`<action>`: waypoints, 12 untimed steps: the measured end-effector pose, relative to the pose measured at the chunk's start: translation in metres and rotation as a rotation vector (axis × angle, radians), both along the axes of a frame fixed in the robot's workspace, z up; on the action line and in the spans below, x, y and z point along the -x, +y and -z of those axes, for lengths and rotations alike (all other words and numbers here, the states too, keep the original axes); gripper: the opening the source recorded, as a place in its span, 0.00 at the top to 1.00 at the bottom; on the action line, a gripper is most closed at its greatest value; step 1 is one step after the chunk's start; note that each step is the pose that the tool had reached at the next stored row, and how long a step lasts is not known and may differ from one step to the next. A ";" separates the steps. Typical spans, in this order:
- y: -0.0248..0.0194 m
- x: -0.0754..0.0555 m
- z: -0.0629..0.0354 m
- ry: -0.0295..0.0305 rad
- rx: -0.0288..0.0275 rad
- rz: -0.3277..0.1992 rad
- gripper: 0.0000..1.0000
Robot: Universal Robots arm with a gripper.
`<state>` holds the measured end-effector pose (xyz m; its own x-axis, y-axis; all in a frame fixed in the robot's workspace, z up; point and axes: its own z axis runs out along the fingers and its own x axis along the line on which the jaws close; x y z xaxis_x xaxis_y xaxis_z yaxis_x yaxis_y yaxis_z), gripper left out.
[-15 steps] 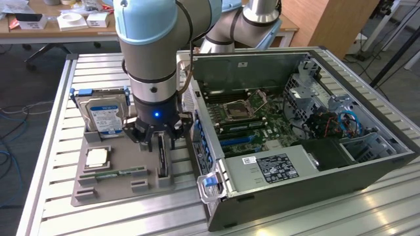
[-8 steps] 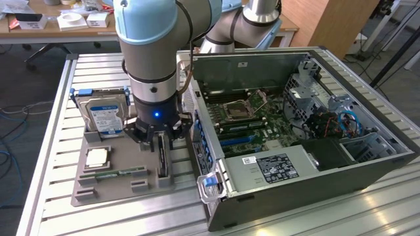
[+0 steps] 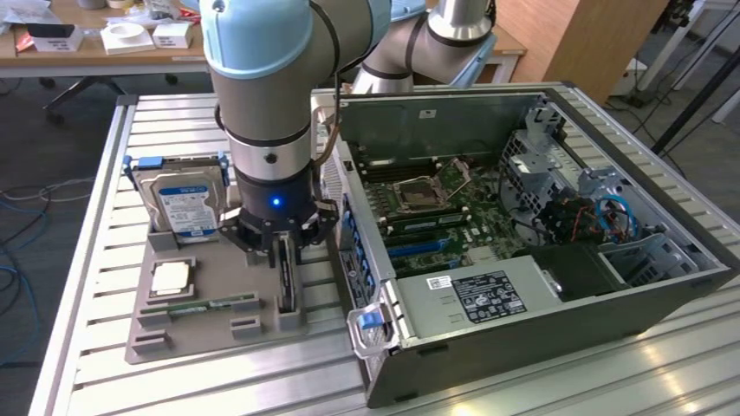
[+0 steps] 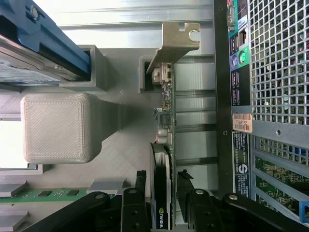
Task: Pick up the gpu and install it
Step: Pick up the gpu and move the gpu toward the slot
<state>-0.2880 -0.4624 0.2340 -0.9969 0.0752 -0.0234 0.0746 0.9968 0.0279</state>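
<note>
The gripper [image 4: 162,186], fingers [image 4: 187,191] part shut, has closed around the gpu [image 4: 163,140], a thin black card with a greyish metal end bracket [image 4: 176,41], standing on edge in the grey holder [image 4: 125,140] just beside the computer case [image 3: 543,355].

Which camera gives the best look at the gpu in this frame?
The wrist view: the gpu stands on edge in its grey holder, with its metal bracket and NVIDIA-marked shroud plain to see and the gripper fingers on either side. The exterior view gives just a dark sliver of the gpu below the gripper.
</note>
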 end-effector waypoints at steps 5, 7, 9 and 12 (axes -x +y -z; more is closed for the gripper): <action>0.0000 0.000 0.0000 0.0000 0.0000 0.000 0.61; 0.0000 0.000 0.0000 0.0000 0.0000 0.000 0.61; 0.0000 0.000 0.0002 0.0000 0.0000 0.000 0.61; 0.0000 0.000 0.0003 0.0001 0.0001 0.000 0.61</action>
<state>-0.2880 -0.4624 0.2337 -0.9969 0.0752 -0.0233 0.0746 0.9968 0.0278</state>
